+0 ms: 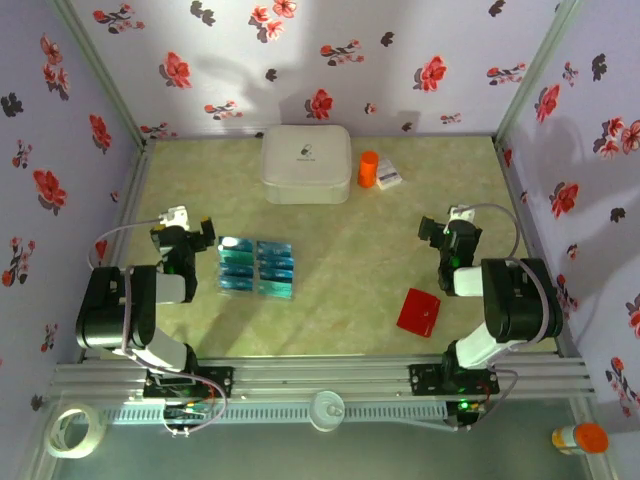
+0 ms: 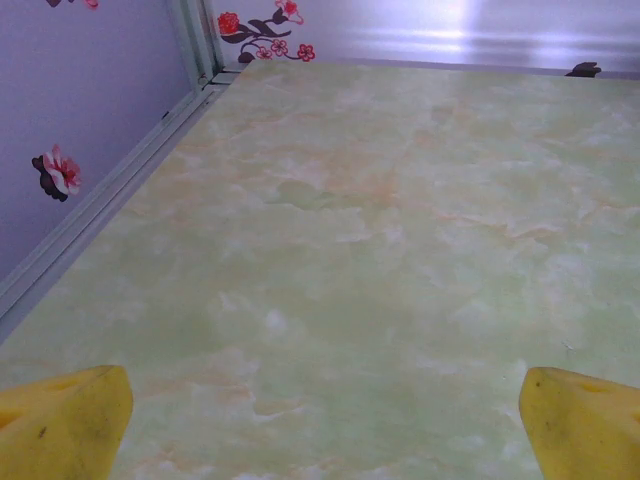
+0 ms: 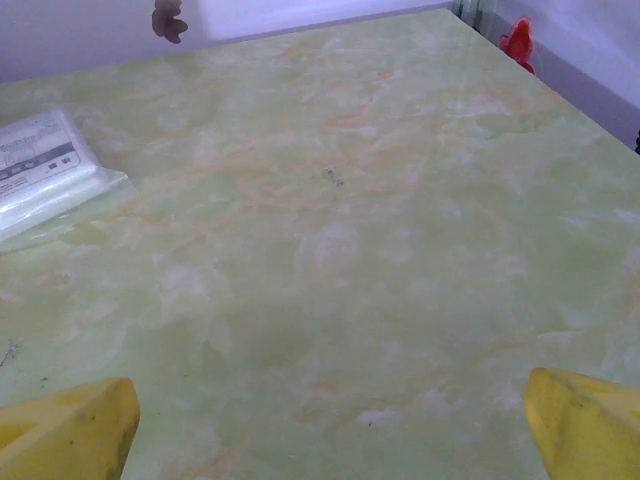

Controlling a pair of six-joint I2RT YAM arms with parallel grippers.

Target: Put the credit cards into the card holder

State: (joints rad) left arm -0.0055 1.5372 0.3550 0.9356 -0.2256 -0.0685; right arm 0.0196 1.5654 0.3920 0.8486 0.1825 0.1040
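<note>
Pincer left (image 1: pixel 185 232) and pincer right (image 1: pixel 450 232) both gape wide and hold nothing, above a green marbled surface (image 1: pixel 350 240).

Lilac walls (image 1: pixel 60 120) printed with red flowers close the surface in on three sides. The credit cards (image 1: pixel 257 268) lie at 9 o'clock from its middle, just beside the left pincer, in two columns on a clear sheet, each card's long axis running 9 to 3 with a slight tilt. The card holder (image 1: pixel 418 312) lies flat at 4 o'clock, red side up, turned askew with one corner toward 7; it is near square, so no long axis shows. A white box (image 1: pixel 306 163), an orange container (image 1: pixel 368 169) and a white packet (image 1: pixel 388 177) sit near 12. Each wrist view shows yellow fingertips (image 2: pixel 60 425) (image 3: pixel 65 430) far apart over bare marble.
</note>
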